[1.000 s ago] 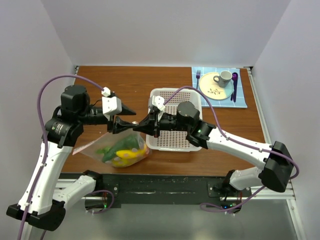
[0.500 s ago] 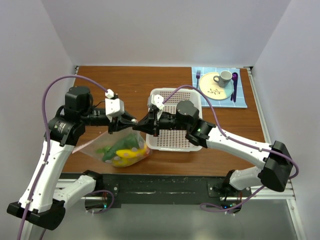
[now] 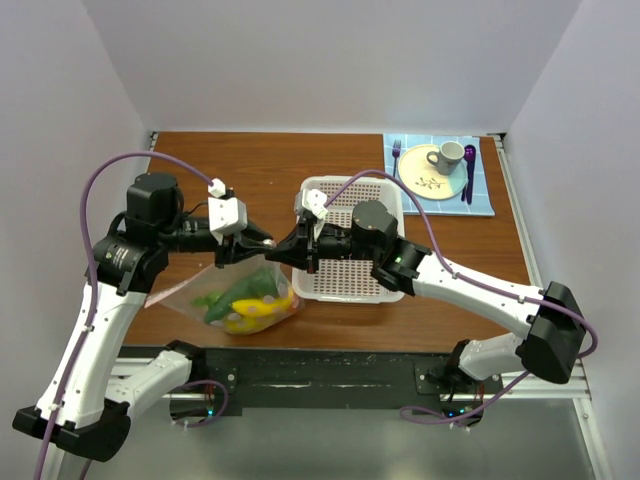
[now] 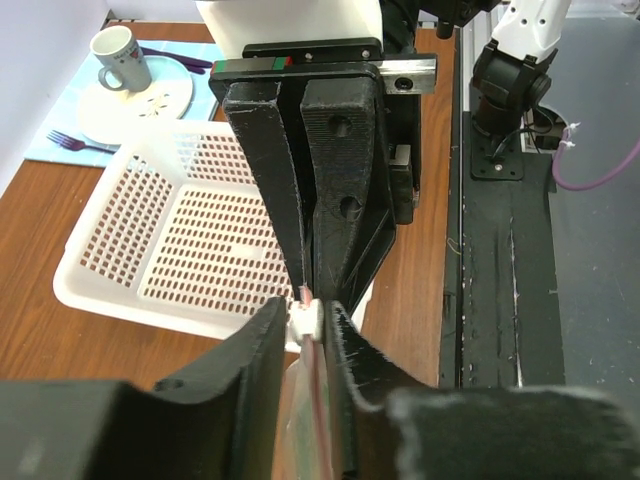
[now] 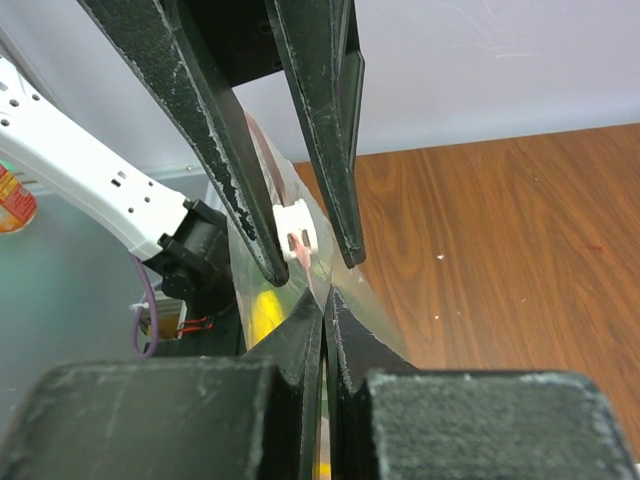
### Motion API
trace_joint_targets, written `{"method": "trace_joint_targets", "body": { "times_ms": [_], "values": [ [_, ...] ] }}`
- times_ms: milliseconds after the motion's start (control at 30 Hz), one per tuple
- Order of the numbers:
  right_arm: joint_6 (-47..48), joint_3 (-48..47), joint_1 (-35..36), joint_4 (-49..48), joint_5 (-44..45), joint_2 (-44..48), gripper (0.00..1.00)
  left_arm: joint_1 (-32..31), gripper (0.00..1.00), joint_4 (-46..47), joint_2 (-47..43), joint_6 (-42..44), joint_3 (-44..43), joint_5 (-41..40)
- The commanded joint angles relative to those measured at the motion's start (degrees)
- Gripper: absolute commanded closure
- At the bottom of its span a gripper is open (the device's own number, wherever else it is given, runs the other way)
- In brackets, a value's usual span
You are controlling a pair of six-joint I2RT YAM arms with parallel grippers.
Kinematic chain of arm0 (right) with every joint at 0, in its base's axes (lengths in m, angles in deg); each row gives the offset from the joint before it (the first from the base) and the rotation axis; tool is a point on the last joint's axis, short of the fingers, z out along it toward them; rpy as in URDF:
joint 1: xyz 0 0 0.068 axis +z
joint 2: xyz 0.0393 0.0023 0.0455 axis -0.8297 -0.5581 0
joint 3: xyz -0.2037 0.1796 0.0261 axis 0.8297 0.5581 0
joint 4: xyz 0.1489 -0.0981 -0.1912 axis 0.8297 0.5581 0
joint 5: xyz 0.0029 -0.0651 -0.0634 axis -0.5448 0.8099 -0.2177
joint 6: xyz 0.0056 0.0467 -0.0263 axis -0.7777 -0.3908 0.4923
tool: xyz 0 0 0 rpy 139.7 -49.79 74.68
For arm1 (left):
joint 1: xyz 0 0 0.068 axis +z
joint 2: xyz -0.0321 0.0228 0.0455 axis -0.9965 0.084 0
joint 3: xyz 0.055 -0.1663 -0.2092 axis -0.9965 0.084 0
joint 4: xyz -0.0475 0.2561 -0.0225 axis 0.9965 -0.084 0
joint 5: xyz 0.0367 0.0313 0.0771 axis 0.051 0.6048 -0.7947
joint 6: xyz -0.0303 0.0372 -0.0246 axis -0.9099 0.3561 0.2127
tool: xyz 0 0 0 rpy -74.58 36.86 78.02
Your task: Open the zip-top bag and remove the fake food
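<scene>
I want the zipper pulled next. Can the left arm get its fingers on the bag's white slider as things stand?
Probably yes: the left fingers sit either side of the white slider on the zip-top bag, with nothing between. The right fingers pinch the bag just beyond.

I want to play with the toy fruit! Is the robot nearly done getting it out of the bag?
Not yet. Done: the right gripper is clamped on the top edge of the zip-top bag, holding it up. In hand: the left gripper is closing on the white slider, ready to unzip. Left: the fake food is all inside the bag, beside the white basket.
</scene>
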Motion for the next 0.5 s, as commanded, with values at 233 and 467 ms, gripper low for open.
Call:
{"method": "trace_joint_targets", "body": {
  "times_ms": [233, 467],
  "values": [
    [1.0, -2.8, 0.4, -1.4, 1.8, 0.9, 1.0, -0.3, 1.0, -3.0, 0.4, 2.6, -2.9, -0.3],
    [0.8, 0.6, 0.2, -4.9, 13.1, 2.0, 1.0, -0.3, 1.0, -9.6, 0.8, 6.1, -7.7, -6.1]
  ]
}}
